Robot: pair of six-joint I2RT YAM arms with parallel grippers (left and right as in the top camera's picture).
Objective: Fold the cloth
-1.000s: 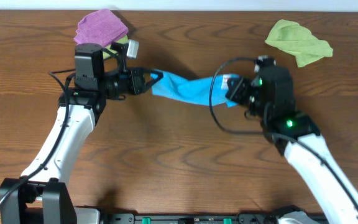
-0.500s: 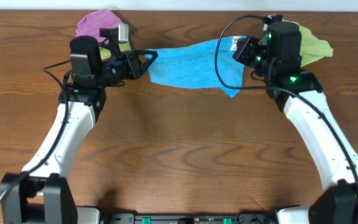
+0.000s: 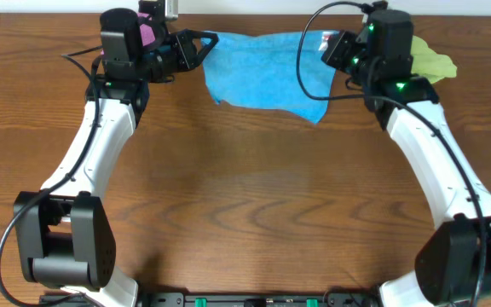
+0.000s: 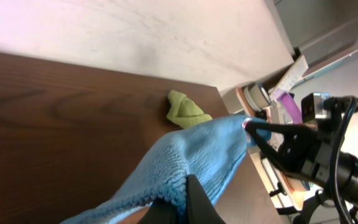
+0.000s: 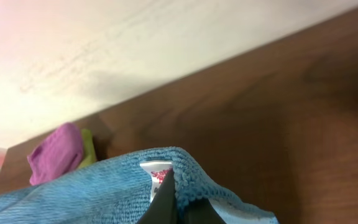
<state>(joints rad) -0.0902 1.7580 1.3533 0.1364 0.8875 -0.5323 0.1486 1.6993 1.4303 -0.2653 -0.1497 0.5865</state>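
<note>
The blue cloth [image 3: 267,72] hangs stretched between my two grippers at the far edge of the table, its lower edge sagging to the right. My left gripper [image 3: 205,40] is shut on the cloth's left corner; the left wrist view shows the cloth [image 4: 185,165] pinched in its jaws [image 4: 182,199]. My right gripper [image 3: 329,44] is shut on the right corner by the white label; the right wrist view shows the cloth [image 5: 92,193] pinched in its jaws [image 5: 178,198].
A green cloth [image 3: 433,61] lies at the far right behind my right arm, also in the left wrist view [image 4: 185,109]. A purple cloth [image 3: 149,32] lies at the far left, partly hidden by my left arm, also in the right wrist view [image 5: 55,152].
Both grippers have carried the blue cloth away from me toward the far table edge and moved apart, and the cloth has spread from a bunched strip into a wider sheet.
</note>
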